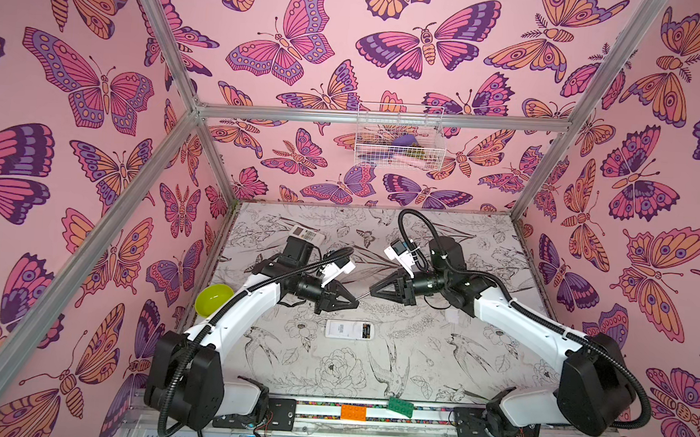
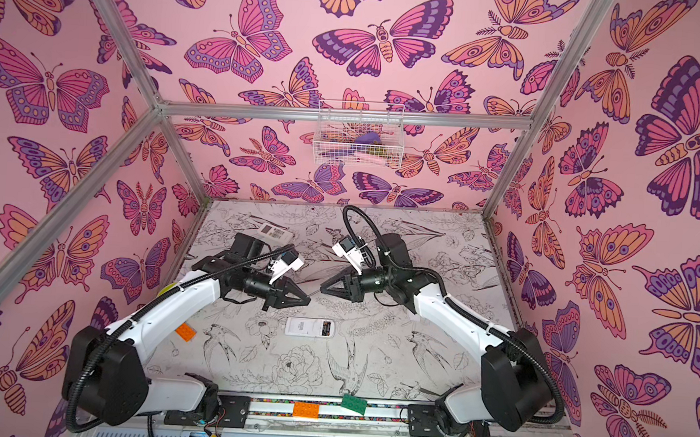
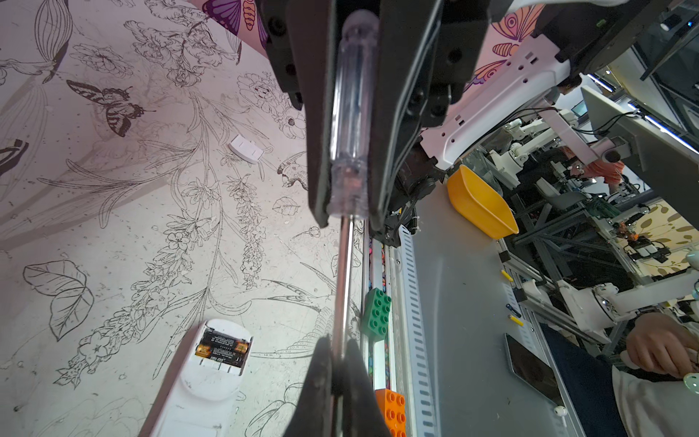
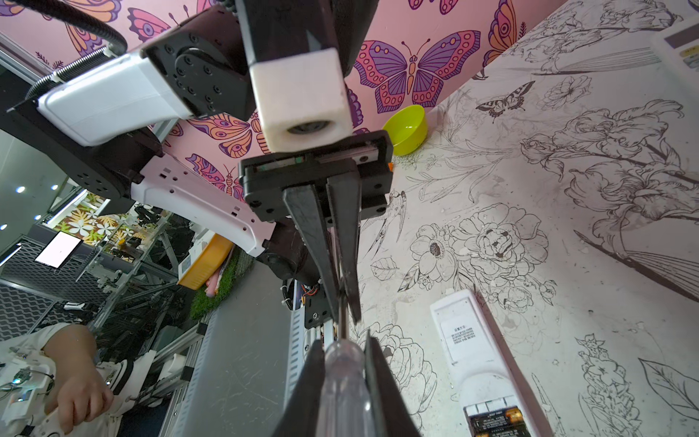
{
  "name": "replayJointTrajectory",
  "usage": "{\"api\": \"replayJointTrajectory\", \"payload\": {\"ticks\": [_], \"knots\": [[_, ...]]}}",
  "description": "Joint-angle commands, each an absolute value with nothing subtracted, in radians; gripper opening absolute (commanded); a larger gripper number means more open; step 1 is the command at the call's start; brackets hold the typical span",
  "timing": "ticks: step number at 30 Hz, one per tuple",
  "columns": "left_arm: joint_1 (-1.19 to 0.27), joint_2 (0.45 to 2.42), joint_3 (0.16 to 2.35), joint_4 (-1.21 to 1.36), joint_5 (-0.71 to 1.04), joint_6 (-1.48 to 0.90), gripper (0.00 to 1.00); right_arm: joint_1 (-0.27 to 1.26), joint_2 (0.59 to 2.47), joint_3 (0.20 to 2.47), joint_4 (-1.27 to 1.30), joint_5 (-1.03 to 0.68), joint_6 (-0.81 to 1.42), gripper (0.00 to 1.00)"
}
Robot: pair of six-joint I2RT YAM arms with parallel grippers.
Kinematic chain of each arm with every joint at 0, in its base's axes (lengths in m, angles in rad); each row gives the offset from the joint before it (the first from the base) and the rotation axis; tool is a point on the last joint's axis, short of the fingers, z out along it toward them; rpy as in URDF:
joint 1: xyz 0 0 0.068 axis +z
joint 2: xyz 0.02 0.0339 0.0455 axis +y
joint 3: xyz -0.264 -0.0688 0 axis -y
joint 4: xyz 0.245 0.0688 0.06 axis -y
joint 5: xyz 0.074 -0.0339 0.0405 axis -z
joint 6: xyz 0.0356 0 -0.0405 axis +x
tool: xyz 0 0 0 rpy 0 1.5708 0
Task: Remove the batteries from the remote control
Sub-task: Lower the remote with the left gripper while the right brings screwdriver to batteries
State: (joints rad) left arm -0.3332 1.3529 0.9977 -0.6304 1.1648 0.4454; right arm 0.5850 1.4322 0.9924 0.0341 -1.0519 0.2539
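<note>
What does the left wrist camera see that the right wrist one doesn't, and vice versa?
Only the left wrist view: a small white plastic cover lying loose and a green toy brick. Only the right wrist view: a lime green round bowl. Both: the clear-handled metal screwdriver, right jaws shut on its handle, left jaws on its shaft, and the white remote control, its bay open with black gold-ended batteries inside.
</note>
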Motion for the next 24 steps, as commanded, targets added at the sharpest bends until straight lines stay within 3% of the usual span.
{"api": "replayJointTrajectory", "payload": {"ticks": [1,2,5,7,15,24], "knots": [[-0.336,1.349,1.012,-0.575,1.194,0.434,0.0,0.631,1.449,0.984,0.024,-1.067,0.199,0.0],[-0.334,1.347,1.011,-0.574,1.182,0.437,0.0,0.628,1.447,0.977,0.034,-1.057,0.202,0.0],[-0.316,1.335,1.021,-0.579,1.129,0.435,0.45,0.606,1.43,0.953,0.015,-1.029,0.193,0.0],[-0.299,1.325,1.028,-0.599,1.093,0.478,0.6,0.585,1.4,0.922,-0.018,-1.006,0.144,0.0],[-0.281,1.312,0.964,-0.627,0.713,0.762,0.8,0.554,1.29,0.787,-0.096,-0.805,-0.076,0.0],[-0.302,1.344,0.804,-0.551,0.571,0.998,0.92,0.594,1.291,0.723,-0.064,-0.649,-0.236,0.0]]}}
